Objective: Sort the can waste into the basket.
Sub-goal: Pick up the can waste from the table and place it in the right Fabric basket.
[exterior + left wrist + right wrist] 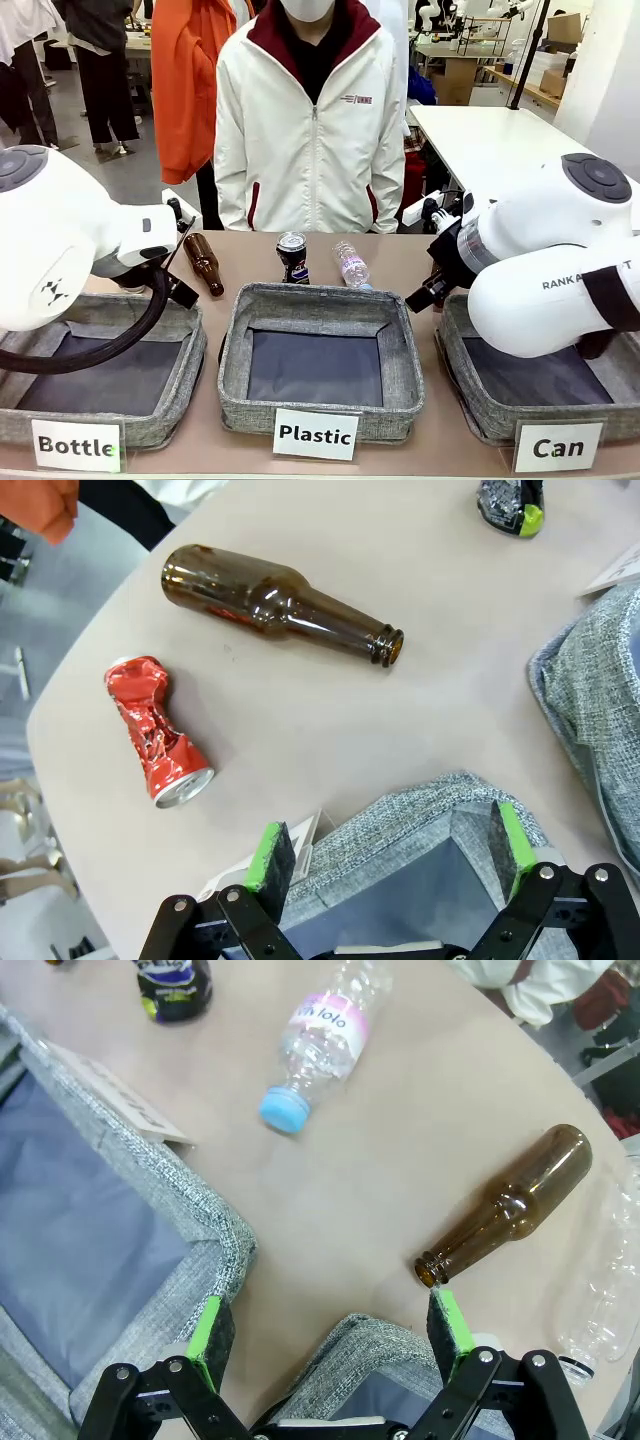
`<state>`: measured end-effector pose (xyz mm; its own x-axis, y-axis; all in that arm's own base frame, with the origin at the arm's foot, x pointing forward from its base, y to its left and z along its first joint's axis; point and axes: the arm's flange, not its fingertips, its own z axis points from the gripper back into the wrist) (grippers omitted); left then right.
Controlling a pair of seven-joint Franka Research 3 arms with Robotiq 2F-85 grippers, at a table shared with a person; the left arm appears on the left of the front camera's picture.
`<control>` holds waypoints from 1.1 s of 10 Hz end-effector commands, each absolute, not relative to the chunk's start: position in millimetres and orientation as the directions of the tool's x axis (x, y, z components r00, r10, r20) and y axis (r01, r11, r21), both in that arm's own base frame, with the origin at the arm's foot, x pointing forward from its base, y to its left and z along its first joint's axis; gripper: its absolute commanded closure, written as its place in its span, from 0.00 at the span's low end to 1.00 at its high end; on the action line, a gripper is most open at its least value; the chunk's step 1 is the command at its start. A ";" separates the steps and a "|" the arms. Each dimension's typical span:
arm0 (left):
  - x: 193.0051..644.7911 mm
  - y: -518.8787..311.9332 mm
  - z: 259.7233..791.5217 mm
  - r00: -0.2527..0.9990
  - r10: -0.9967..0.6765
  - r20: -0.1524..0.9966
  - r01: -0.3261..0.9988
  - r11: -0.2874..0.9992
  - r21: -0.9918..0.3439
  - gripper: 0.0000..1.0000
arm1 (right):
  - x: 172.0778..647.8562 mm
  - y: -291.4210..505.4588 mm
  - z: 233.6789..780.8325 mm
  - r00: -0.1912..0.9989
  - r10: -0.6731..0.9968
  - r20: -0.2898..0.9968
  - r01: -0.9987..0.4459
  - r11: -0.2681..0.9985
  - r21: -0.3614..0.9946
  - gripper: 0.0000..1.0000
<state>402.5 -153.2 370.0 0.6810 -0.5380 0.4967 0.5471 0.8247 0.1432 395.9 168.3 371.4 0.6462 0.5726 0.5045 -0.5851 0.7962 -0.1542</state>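
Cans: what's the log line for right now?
red can: crushed, lying on table | dark can: upright on table | Can basket: neither can inside | left gripper: open | right gripper: open

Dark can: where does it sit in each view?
Front: dark can stands upright at mid-table, just behind the middle basket.
Left wrist: top right edge, beyond the middle basket's corner.
Right wrist: top left, beyond that basket.
Shared landmark: the middle basket.
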 end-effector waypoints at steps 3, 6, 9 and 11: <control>402.7 -152.5 370.1 0.682 -0.536 0.498 0.546 0.826 0.141 0.00 | 396.0 168.3 371.4 0.646 0.572 0.505 -0.585 0.796 -0.154 0.00; 402.7 -152.5 370.1 0.682 -0.536 0.498 0.546 0.826 0.141 0.00 | 396.0 168.3 371.4 0.646 0.572 0.505 -0.585 0.796 -0.154 0.00; 385.3 -155.0 402.3 0.688 -0.517 0.510 0.568 0.821 0.066 0.00 | 385.2 159.0 397.6 0.667 0.606 0.433 -0.627 0.771 -0.113 0.00; 358.0 -148.4 460.7 0.805 -0.383 0.453 0.522 0.821 -0.234 0.00 | 359.8 133.9 463.3 0.765 0.511 0.392 -0.596 0.792 0.131 0.00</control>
